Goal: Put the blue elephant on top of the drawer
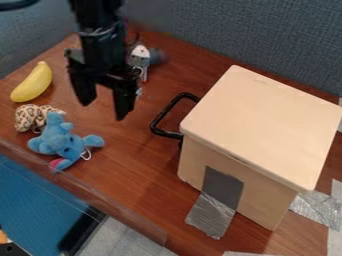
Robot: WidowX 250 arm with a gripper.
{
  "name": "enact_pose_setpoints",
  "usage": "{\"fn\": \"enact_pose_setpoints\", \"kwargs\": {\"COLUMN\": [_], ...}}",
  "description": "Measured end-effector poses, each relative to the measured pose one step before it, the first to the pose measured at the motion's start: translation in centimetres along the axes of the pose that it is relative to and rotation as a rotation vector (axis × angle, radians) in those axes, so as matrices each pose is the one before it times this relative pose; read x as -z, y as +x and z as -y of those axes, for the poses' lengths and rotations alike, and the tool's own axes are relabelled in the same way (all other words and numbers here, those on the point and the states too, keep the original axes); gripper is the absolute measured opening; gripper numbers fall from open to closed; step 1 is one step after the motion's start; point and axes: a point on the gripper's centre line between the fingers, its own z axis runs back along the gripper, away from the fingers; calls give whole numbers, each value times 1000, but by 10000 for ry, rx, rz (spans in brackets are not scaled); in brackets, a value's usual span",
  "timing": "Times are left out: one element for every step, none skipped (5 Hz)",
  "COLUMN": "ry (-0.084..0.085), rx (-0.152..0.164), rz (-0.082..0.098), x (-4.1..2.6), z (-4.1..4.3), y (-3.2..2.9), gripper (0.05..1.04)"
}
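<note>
My gripper (105, 102) hangs open over the upper left of the table, its two black fingers apart and nothing between them. Below and left of it, near the table's front left edge, the blue elephant (59, 139) lies on the wood, apart from the gripper. To the right stands the drawer (260, 122), a beige box with a flat, bare top and a black handle on its left side.
A leopard-print toy (28, 118) lies against the elephant, with a yellow banana (33, 83) behind it. A white and grey object (139, 59) sits behind the gripper. Silver tape (211, 215) holds the drawer's front to the table; a clear barrier runs along the front edge.
</note>
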Motion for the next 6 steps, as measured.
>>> {"fn": "enact_pose_setpoints", "kwargs": {"ry": [93, 186, 306, 620, 95, 80], "rx": [454, 190, 13, 188, 112, -167], "rz": [312, -59, -97, -415, -367, -129], "x": [376, 751, 777, 404, 104, 260], "z": [-346, -227, -591, -943, -535, -672], "y": [-1559, -745, -35, -626, -850, -755], "gripper": [1000, 1000, 1000, 1000, 1001, 1000]}}
